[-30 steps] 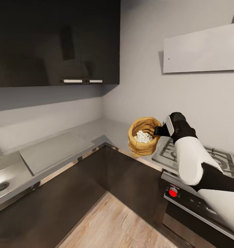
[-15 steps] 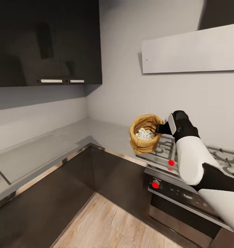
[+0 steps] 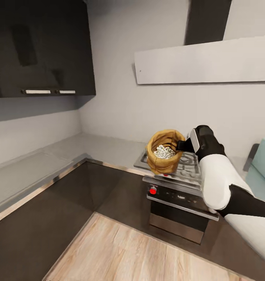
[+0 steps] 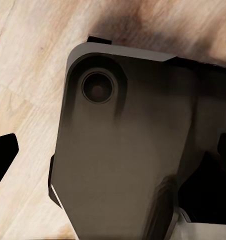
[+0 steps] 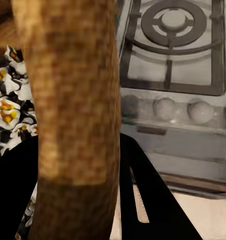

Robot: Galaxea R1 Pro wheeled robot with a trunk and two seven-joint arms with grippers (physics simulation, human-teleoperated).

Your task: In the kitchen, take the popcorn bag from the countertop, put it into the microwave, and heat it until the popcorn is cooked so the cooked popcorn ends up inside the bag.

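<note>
In the head view my right gripper [image 3: 182, 145] is shut on the rolled rim of the tan-orange popcorn bag [image 3: 163, 156], holding it upright in the air above the hob's near-left corner. Whitish popcorn [image 3: 163, 151] fills its mouth. In the right wrist view the burlap rim [image 5: 73, 100] stands between my dark fingers [image 5: 148, 200], with popcorn [image 5: 8, 110] beside it. A pale mint-blue box, apparently the microwave [image 3: 264, 166], is cut off at the right edge. The grey countertop [image 3: 105, 146] runs along the left wall and corner. In the left wrist view the fingertips [image 4: 3, 157] stand far apart.
A gas hob [image 3: 189, 166] with grey grates sits over a black oven [image 3: 179, 210] with a red knob [image 3: 152, 191]. Dark wall cabinets [image 3: 38, 47] hang upper left; a white hood [image 3: 206, 60] is above the hob. Wooden floor [image 3: 128, 253] lies below. My own dark base [image 4: 123, 150] is under the left wrist.
The head view has swung to the right: the sink left the picture, the oven came more fully into view and the mint-blue box came in. The bag stays held in my right gripper.
</note>
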